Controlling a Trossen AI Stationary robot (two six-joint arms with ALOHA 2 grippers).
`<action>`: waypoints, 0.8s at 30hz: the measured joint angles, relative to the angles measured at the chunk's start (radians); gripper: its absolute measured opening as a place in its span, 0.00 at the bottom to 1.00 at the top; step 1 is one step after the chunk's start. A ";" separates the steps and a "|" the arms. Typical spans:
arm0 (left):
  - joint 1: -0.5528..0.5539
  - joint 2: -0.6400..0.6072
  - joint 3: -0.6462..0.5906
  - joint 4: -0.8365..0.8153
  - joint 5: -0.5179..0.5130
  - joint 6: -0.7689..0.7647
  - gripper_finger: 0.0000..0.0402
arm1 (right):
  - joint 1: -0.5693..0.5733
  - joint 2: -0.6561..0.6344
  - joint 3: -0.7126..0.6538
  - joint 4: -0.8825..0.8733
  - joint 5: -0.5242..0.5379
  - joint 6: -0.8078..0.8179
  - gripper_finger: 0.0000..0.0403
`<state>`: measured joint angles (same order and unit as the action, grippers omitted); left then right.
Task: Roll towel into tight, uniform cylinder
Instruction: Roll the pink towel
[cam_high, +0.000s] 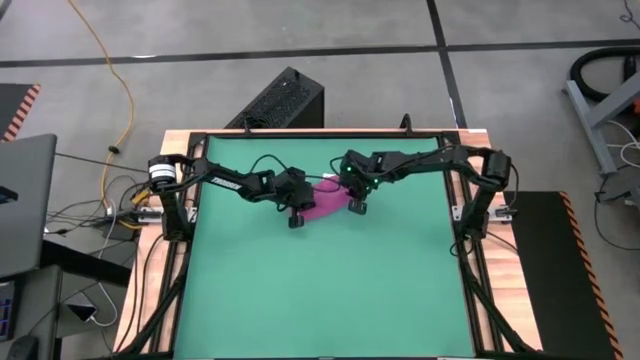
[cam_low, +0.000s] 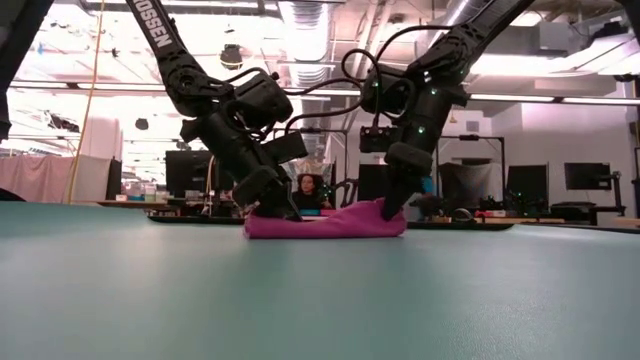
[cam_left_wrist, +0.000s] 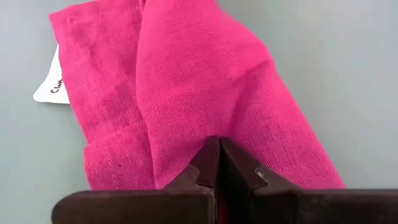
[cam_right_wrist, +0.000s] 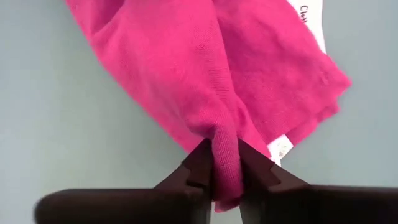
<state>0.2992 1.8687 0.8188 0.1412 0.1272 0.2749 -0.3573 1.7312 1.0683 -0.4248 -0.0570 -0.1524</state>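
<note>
Green mat (cam_high: 330, 290) lies bare in front; beyond it, the left pincer (cam_high: 297, 216), fingers pressed together, and the right pincer (cam_high: 355, 204), pinching a fold, hold the towel (cam_high: 325, 202), a loose flattish roll, not yet tight.

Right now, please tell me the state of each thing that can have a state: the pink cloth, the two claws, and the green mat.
Magenta-pink soft towel: bunched into a low, loose fold on the mat, not a tight roll.
White tag: sticking out at the towel's edge.
Left claw: shut, tips pressed on the towel.
Right claw: shut on a pinched fold of the towel.
Green mat: flat under the towel.
</note>
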 joint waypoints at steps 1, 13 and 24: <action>0.000 0.000 0.000 -0.001 0.000 0.000 0.00 | -0.004 -0.003 0.000 0.001 0.001 -0.007 0.22; 0.000 0.000 0.000 -0.005 0.002 0.005 0.00 | -0.043 -0.103 0.001 -0.041 -0.038 -0.042 0.57; 0.000 0.000 0.000 -0.009 0.014 0.026 0.00 | 0.005 -0.173 -0.039 0.100 -0.342 -0.177 0.54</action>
<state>0.2993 1.8687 0.8188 0.1326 0.1416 0.3006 -0.3525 1.5581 1.0292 -0.3247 -0.3991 -0.3294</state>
